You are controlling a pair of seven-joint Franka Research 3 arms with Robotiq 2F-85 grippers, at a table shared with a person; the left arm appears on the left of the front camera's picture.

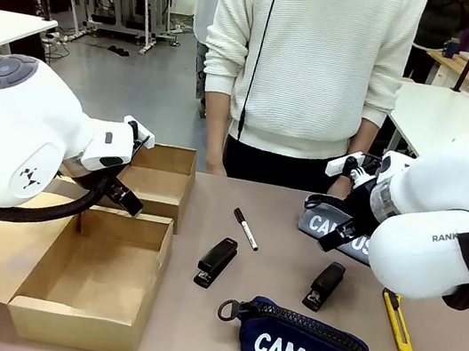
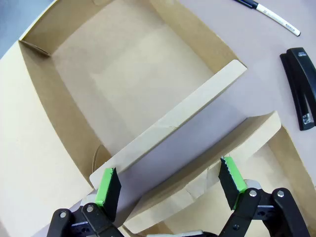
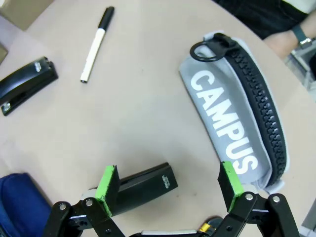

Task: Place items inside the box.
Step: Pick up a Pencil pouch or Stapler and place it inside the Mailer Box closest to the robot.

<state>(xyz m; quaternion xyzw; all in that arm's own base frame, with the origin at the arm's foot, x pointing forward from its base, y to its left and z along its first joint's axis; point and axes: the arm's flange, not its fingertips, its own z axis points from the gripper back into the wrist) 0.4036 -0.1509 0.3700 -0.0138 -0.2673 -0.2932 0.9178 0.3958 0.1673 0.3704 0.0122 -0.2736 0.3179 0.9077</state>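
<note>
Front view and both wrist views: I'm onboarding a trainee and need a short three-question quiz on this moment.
1. How many staplers lie on the table?
2. True or false: one stapler is already inside the box.
3. How does the right gripper stand? A open, holding nothing; B shut on a stapler; C shut on a pen.
Key: 1 two; 2 false; 3 A.

Table (image 1: 190, 335) holds box (image 1: 78, 330), stapler (image 1: 216, 263), second stapler (image 1: 325, 286), marker (image 1: 245, 229), knife (image 1: 397, 322), navy pouch (image 1: 304, 349), grey pouch (image 1: 321, 222).
</note>
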